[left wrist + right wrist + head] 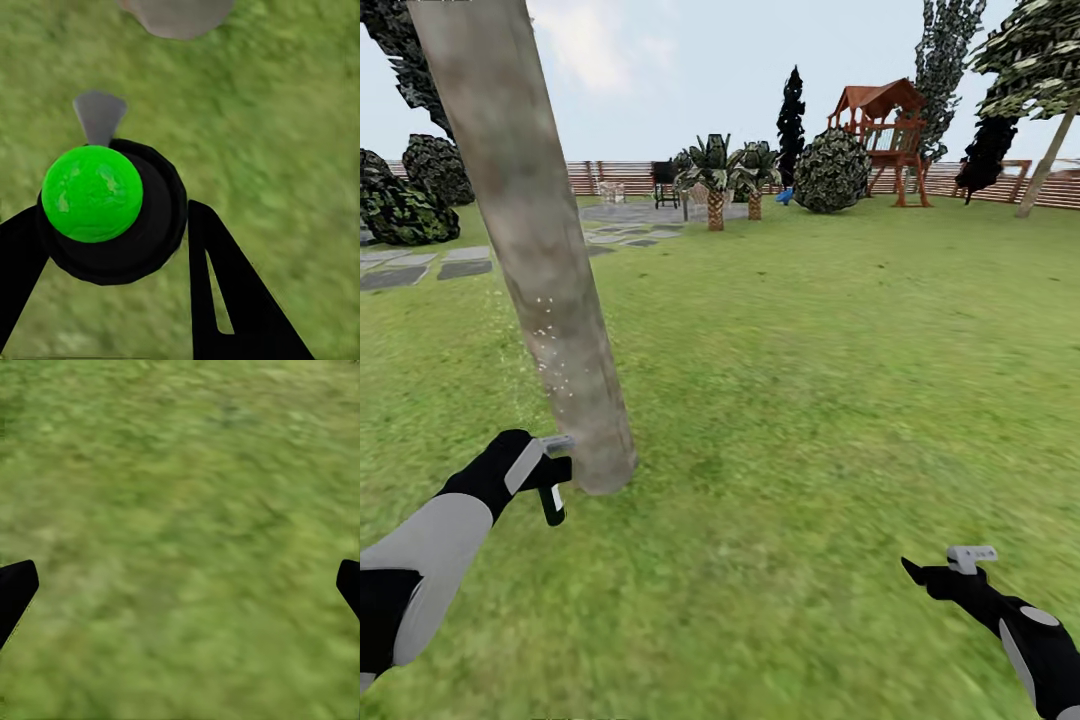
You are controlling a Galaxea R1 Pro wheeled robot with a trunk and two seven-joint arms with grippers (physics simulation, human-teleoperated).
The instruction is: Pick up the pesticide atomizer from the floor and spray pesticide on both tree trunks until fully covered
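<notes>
A: Head view first. What's the left arm doing?

B: The left claw (546,478) is clamped on the small black spray bottle with a light grey trigger head (551,488), held just beside the base of the leaning mottled grey-brown tree trunk (545,265). The bottle's long axis runs roughly up and down, body hanging below the head, and the grey nozzle points at the trunk. Tiny white specks dot the bark above the nozzle.

A: And the right?

B: The right claw (945,572) hangs low over the green grass lawn (820,400), well apart from the trunk, holding nothing. A second leaning tree (1050,155) stands far off by the brown slatted fence (620,178).

A: Left wrist view?

B: It looks down the bottle's length: the round black body with its green spot (92,193) sits between the black fingers (225,292), the grey nozzle tip aimed at the trunk's base.

A: Right wrist view?

B: Fingertips (15,589) spread wide over grass.

A: How to spray well?

B: I'd keep the nozzle trained on the bark and sweep upward, since the specks seem to cover only a patch.
</notes>
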